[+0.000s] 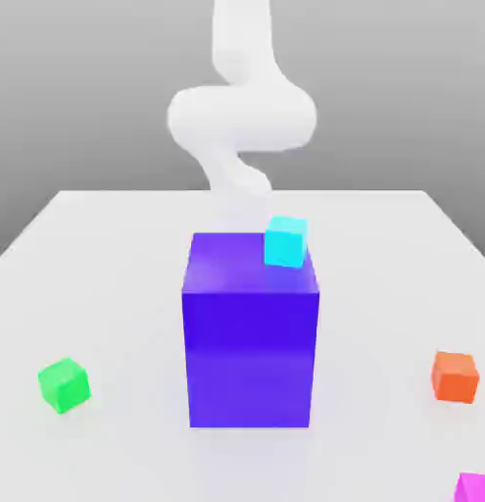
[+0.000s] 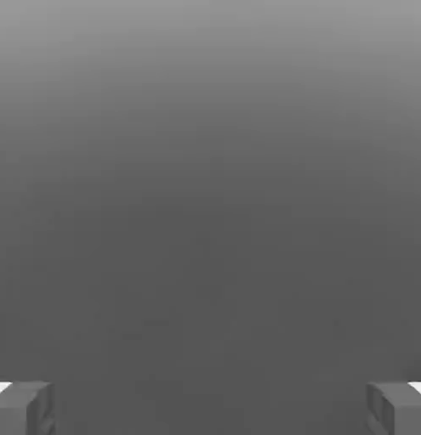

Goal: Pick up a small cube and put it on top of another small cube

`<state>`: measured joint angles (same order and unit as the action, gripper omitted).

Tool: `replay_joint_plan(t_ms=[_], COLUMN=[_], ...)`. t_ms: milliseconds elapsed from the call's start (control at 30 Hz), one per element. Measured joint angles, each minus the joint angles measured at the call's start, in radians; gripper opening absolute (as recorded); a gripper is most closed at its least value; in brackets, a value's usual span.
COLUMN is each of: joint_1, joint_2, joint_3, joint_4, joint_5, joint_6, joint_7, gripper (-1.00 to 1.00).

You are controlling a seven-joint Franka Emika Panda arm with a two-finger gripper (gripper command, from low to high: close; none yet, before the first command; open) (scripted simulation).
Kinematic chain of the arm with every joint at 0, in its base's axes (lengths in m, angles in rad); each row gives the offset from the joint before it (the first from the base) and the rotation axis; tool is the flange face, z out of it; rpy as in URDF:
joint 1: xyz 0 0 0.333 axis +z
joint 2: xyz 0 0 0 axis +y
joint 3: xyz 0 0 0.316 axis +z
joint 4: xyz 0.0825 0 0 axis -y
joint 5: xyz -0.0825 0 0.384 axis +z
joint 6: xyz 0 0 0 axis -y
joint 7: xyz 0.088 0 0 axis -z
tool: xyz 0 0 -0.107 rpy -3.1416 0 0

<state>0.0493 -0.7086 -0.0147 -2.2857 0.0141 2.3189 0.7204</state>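
Sweeping across the exterior view from its left: a small green cube (image 1: 64, 383) sits alone on the white table (image 1: 109, 255), well clear of everything else. In the middle stands the big blue-purple block (image 1: 251, 338), tall and square, with a small cyan cube (image 1: 285, 241) perched on its top face near the far corner toward the exterior view's right. Behind the block the white arm (image 1: 241, 118) curls up out of the scene. Over toward the exterior view's right edge, a small orange cube (image 1: 455, 376) rests on the table, and right down in the near corner is our target, the small magenta cube (image 1: 476, 487), cut off by the edge, flat on the table and well apart from the orange one.

In the hand view the gripper (image 2: 210, 408) shows its two grey fingertips (image 2: 22, 408) far apart, jaws spread wide and holding nothing, plain grey background between them.

How will that magenta cube handle? It looks rigid, light, flat-sided and smooth, so nothing to crush, though a smooth face could slip under an off-centre pinch. I'd say the best hold is square across two opposite side faces, about mid-height, jaws parallel to those faces so it doesn't twist. The pick has not begun; the arm is well apart from it.
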Motion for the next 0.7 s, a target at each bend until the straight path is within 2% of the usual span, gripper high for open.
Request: replay_joint_plan(t_ms=[367,700], joint_1=[0.186,0.296], joint_2=[0.406,0.767], joint_3=[-0.034,0.011], joint_4=[0.064,0.121], joint_5=[0.074,0.095], joint_6=[0.081,0.157], joint_7=[-0.361,-0.653], gripper=[0.00,0.00])
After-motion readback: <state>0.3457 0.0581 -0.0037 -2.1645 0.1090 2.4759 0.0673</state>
